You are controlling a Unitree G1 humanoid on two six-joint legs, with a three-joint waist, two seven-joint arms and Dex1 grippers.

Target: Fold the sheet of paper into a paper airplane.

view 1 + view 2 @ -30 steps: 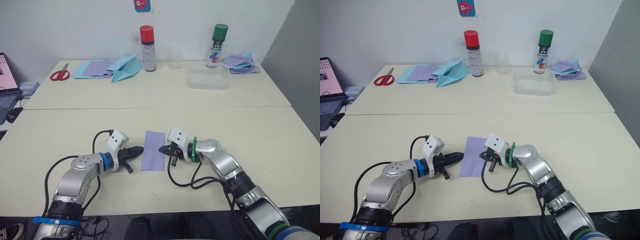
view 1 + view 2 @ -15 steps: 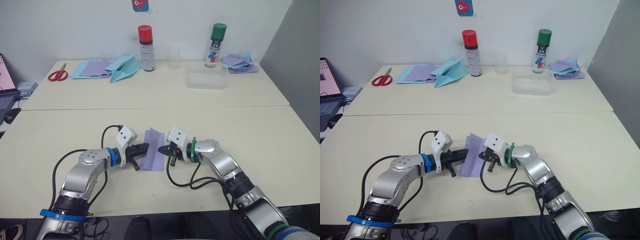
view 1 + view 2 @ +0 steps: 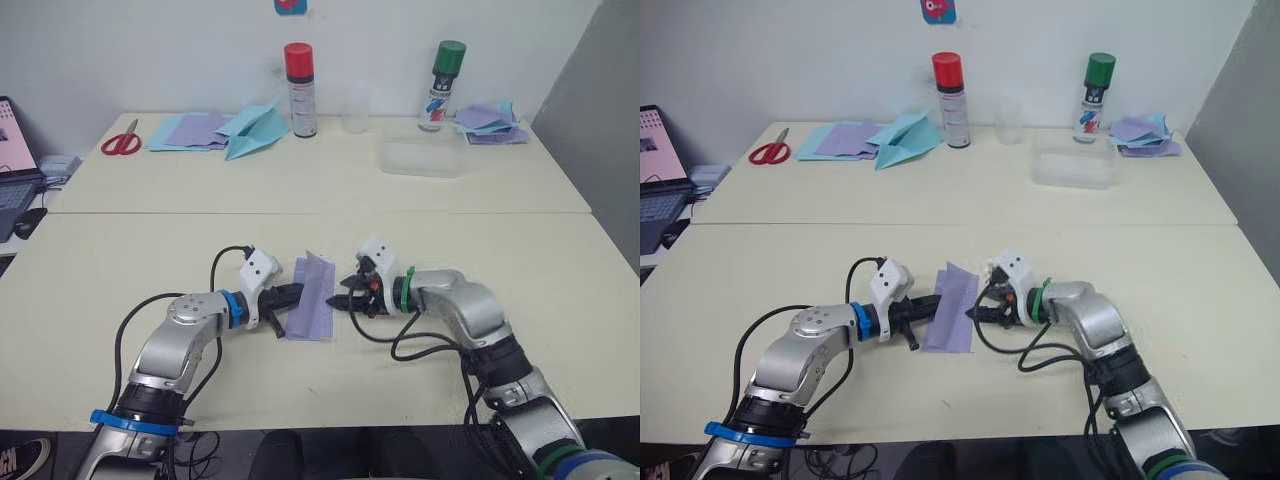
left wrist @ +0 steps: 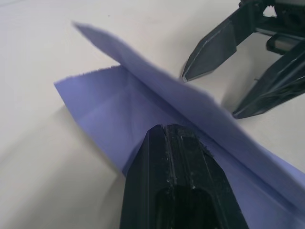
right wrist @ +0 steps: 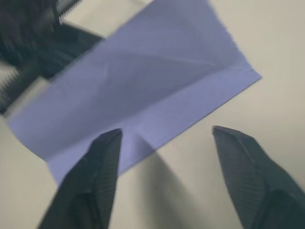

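The lavender sheet of paper [image 3: 313, 312] lies on the near table between my two grippers, creased lengthwise, with its right half standing up as a flap [image 4: 157, 86]. My left gripper [image 3: 297, 293] is shut, its tip [image 4: 177, 143] resting on the flat left half beside the crease. My right gripper [image 3: 344, 298] is open just right of the sheet's right edge, and its fingertips [image 5: 107, 151] are clear of the paper [image 5: 143, 86]. No lavender paper airplane is in view.
At the back stand a red-capped can [image 3: 299, 88], a clear cup [image 3: 353, 107], a green-capped can [image 3: 442, 85] and a clear container [image 3: 420, 158]. Scissors [image 3: 120, 144], paper stacks [image 3: 195, 130] [image 3: 488, 115] and a light-blue airplane [image 3: 255, 128] lie there too.
My right gripper has opened and drawn back from the sheet's right edge. My left gripper has slid right onto the sheet, whose right half now stands up. The camera has shifted.
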